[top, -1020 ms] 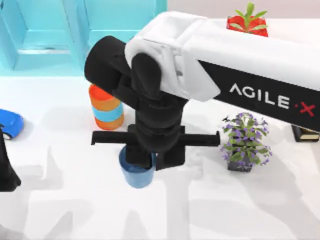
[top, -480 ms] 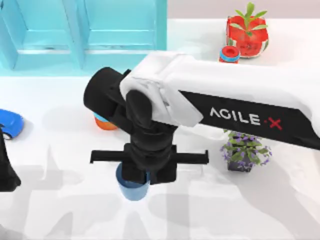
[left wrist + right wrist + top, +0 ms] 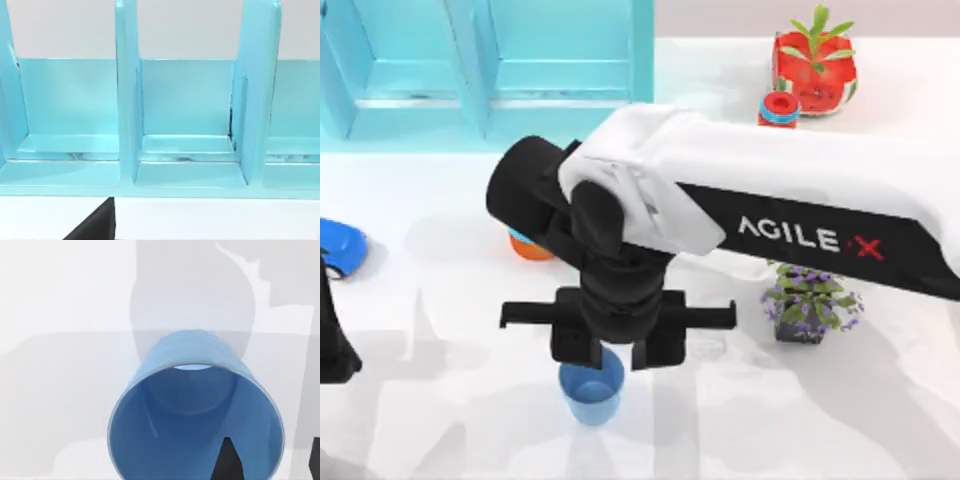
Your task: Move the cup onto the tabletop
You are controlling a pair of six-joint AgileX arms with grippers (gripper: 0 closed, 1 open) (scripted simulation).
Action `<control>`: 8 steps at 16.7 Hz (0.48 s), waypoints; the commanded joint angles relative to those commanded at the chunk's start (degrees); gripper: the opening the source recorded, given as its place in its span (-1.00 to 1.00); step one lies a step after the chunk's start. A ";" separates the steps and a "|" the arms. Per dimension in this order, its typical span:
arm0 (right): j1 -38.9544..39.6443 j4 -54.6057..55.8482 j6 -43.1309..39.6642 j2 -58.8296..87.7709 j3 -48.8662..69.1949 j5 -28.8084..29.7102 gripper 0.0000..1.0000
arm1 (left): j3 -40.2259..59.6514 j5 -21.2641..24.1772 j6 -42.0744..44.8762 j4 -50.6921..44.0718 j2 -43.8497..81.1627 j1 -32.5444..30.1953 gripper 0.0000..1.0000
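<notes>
The cup (image 3: 591,391) stands upright on the tabletop (image 3: 440,400), rim up, directly below the right gripper (image 3: 617,352) and a little toward the near edge of the table. In the top view the jaws are only partly open, one black finger over the cup's mouth and the other just outside its right side, and neither seems to touch the wall. From the right wrist view, the cup (image 3: 196,410) opens toward the camera with its blue inside bare, and one dark fingertip (image 3: 227,460) hangs inside the rim line while the other sits outside it at the picture's edge. So the jaws straddle one wall of the cup and no longer pinch it, and the cup looks released with its base on the white surface.

The risk from here is in the withdrawal. The finger inside the mouth sits close to the wall, so any sideways drift while the gripper rises could hook the rim and tip or drag the light cup. A straight lift clear of the rim looks safest.

Behind the jaws, an orange cylinder with a blue band (image 3: 527,243) pokes out from under the arm; off to the right stands a purple flowering plant (image 3: 807,303). Farther back are the turquoise cabinet (image 3: 500,70) and a watermelon-patterned pot (image 3: 814,68). The left arm is parked at the table's left edge, its wrist camera facing the cabinet's shelves (image 3: 185,150)
</notes>
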 joint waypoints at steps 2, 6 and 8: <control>0.00 0.00 0.00 0.00 0.00 0.00 0.51 | 0.00 0.00 0.00 0.00 0.00 0.00 1.00; 0.00 0.00 0.00 0.00 0.00 0.00 1.00 | 0.00 0.00 0.00 0.00 0.00 0.00 1.00; 0.00 0.00 0.00 0.00 0.00 0.00 1.00 | 0.00 0.00 0.00 0.00 0.00 0.00 1.00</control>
